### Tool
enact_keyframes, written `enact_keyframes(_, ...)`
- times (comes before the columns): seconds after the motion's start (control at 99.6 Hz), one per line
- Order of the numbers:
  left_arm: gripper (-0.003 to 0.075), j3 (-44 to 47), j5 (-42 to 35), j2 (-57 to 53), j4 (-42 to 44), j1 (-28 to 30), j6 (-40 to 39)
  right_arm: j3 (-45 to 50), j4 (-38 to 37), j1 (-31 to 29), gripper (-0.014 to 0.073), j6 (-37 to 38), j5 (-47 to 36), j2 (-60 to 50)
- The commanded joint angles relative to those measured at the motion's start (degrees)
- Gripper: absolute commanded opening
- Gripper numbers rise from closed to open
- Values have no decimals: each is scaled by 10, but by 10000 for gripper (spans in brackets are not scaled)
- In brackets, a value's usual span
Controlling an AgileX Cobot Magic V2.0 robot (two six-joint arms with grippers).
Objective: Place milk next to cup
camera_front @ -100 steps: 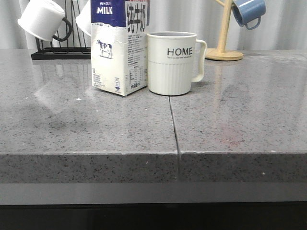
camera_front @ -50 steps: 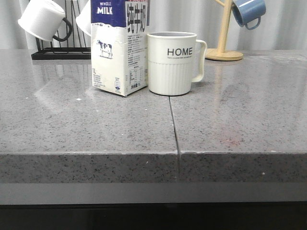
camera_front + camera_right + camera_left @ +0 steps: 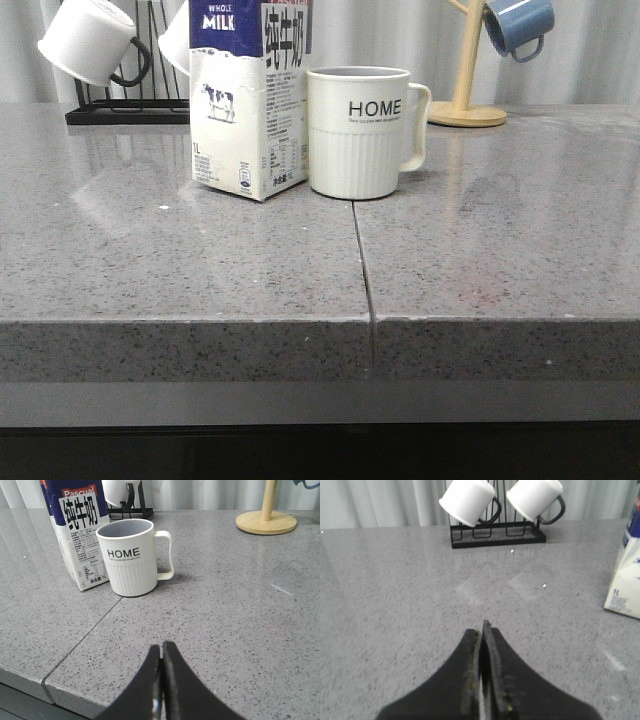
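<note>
Milk stands upright on the counter in the upper centre of the front view, immediately left of the cup. I cannot tell whether their walls touch or a sliver of gap remains. The cup's handle points right, away from the carton. I judge the placement done.

Left tool is clenched on nothing, its fingers pressed together over bare counter, with the carton edge at the far right of its wrist view. Right tool is likewise clamped empty, sitting low in its wrist view with the cup and carton beyond it, side by side.

Neither arm appears in the front view, so I read both as clear of the objects.

Risks I note from here:
- The carton is tall and narrow; any sweep of an arm across the upper centre could tip it into the cup.
- White mugs hang on a black rack behind the carton, and a blue mug on a wooden stand at upper right; a careless high move could snag them.
</note>
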Motion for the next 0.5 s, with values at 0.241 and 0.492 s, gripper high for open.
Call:
enact_keyframes(0.241,-21,56,-39,-109,-7,5,-3,-14,-5,0,-67,-2,-42,2)
enact_keyframes(0.492,-21,127,-117,-156,74,5,-58,-14,-5,0,-67,-2,-42,2)
